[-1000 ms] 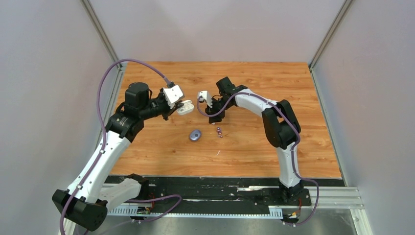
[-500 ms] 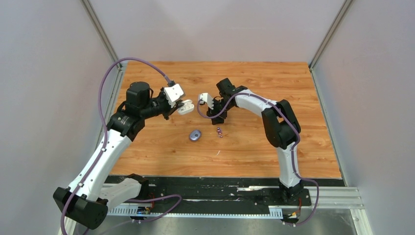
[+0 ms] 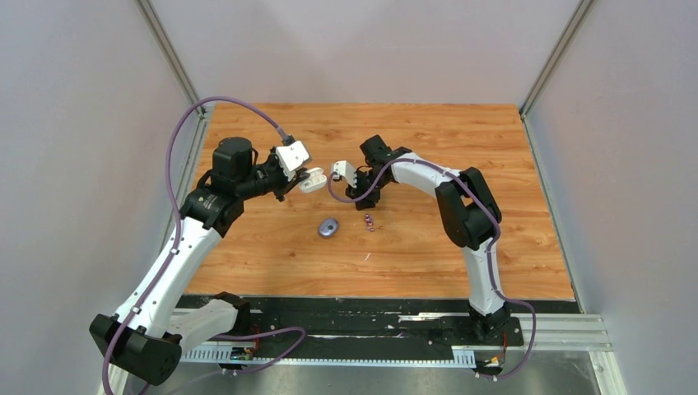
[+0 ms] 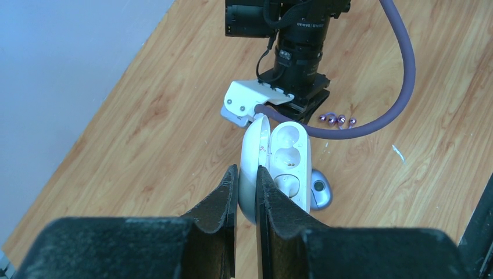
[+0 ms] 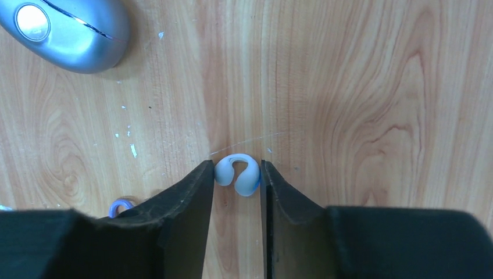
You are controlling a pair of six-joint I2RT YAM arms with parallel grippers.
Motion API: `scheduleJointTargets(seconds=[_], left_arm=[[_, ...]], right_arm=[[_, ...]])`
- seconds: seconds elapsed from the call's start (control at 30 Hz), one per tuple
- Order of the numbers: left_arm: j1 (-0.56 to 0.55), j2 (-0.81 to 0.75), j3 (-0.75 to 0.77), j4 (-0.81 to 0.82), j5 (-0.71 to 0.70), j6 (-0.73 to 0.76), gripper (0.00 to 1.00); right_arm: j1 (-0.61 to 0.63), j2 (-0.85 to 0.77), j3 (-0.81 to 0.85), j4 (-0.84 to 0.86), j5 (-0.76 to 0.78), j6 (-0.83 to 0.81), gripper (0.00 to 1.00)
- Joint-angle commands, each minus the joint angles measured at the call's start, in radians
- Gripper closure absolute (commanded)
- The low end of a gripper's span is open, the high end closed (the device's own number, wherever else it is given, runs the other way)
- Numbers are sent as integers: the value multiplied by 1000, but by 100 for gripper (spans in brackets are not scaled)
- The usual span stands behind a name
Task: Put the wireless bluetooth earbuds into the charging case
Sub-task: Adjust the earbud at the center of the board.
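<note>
Top external: purple case (image 3: 328, 226) near purple earbuds (image 3: 369, 220)

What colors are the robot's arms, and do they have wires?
The left arm and right arm are white tubes with chunky black joints, and a purple cable loops along each. The left end effector and right end effector each have two black wedge-shaped fingers.

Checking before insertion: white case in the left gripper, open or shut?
Open. In the left wrist view the white case has its lid swung back, moulded wells exposed.
</note>
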Motion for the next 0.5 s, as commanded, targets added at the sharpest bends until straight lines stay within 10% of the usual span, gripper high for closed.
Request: scheduleJointTargets(seconds=[0.0, 0.17, 0.47], left_arm=[[4, -2, 15, 43, 1, -20, 100], [5, 3, 29, 33, 2, -28, 100], [5, 56, 122, -49, 13, -26, 100]], right_arm=[[4, 34, 11, -21, 26, 28, 70], [-52, -7, 56, -51, -122, 193, 75], [-306, -75, -122, -138, -944, 641, 74]])
